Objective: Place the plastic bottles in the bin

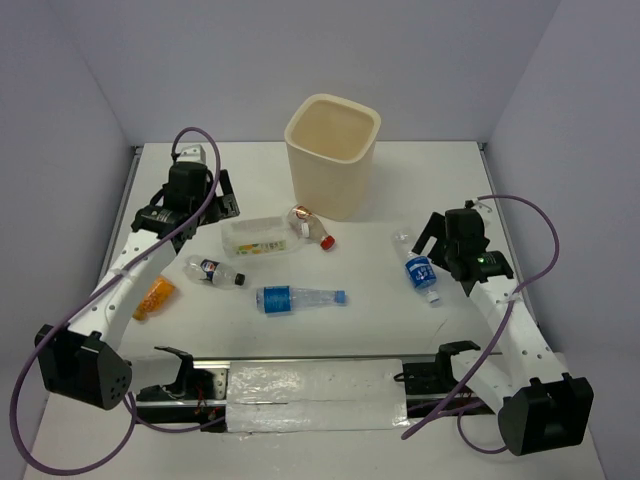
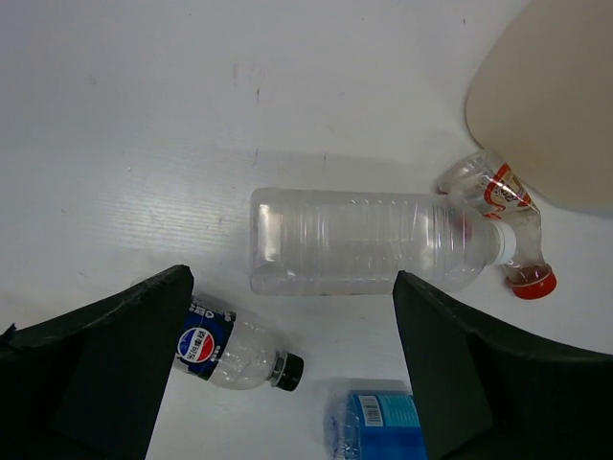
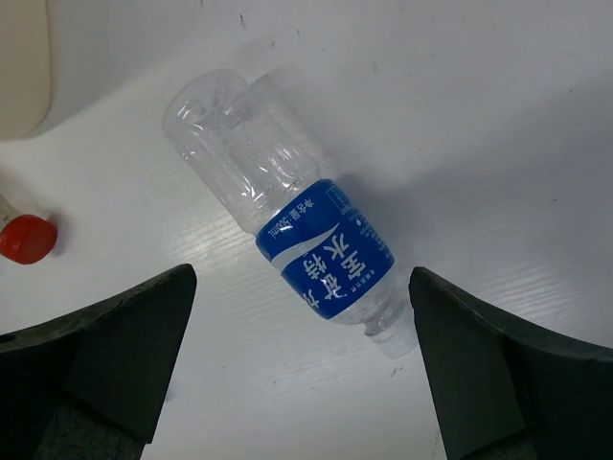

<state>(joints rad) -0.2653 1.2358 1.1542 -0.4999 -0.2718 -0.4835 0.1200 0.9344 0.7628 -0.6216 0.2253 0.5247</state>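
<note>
All six bottles are lying loose on the surface (image 1: 380, 330), outside the bin (image 1: 332, 150). The boxy bottle (image 1: 262, 236) is lying on its side just in front of the bin, neck pointing right. The crushed red-cap bottle (image 1: 312, 226) is resting against that neck, right by the bin's foot, cap aiming toward the near edge. Nearer & to the left, the dark-label bottle (image 1: 214, 272) is lying w/ its black cap pointing right. The mid blue bottle (image 1: 298, 297) is lying crosswise near the centre, cap to the right. The orange bottle (image 1: 154, 298) is lying at far left, partly hidden by the L arm. The right blue bottle (image 1: 417, 266) is lying well apart on the right side, cap toward the near edge.

The bin is standing upright at the far middle of the surface, mouth up.

The L tool (image 1: 224, 197) is hanging above the surface left of the bin, jaws spread wide, gripping nothing. In its wrist view the boxy bottle is showing btwn the fingers (image 2: 124, 364). The R tool (image 1: 436, 243) is hanging just beside the right blue bottle, jaws also wide, empty. That bottle is lying diagonally btwn its fingers (image 3: 115, 355), not touching them.
</note>
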